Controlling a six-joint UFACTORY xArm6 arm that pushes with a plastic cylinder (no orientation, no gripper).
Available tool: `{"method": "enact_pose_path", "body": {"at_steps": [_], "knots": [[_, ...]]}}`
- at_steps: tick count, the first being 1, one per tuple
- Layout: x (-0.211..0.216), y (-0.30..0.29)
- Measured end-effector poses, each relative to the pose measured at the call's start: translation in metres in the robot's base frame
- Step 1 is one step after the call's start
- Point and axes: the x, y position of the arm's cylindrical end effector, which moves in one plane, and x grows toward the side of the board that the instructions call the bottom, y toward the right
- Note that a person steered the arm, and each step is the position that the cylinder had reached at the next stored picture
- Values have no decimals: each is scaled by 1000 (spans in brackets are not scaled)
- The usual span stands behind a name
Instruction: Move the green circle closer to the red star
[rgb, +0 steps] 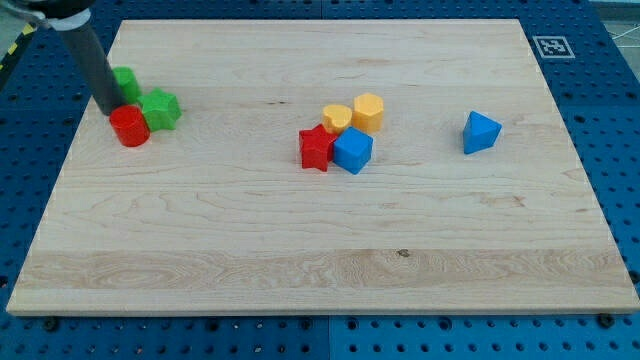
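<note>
The green circle (126, 82) lies near the board's upper left, partly hidden behind my rod. My tip (107, 108) rests just at its lower left, touching or nearly touching it, and just above-left of a red cylinder (130, 127). A green star-like block (160, 108) sits right of my tip, against the red cylinder. The red star (315, 148) lies near the board's middle, far to the right of the green circle.
A blue block (352, 150) touches the red star's right side. Two yellow blocks (337, 118) (368, 111) sit just above them. A blue triangular block (481, 132) lies at the right. A marker tag (551, 46) is off the board's top right corner.
</note>
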Motion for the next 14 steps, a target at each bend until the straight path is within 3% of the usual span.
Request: {"method": "enact_pose_path", "body": {"at_steps": [4, 7, 11, 14], "knots": [[-19, -31], [-76, -23], [-37, -8], [-36, 11]]}}
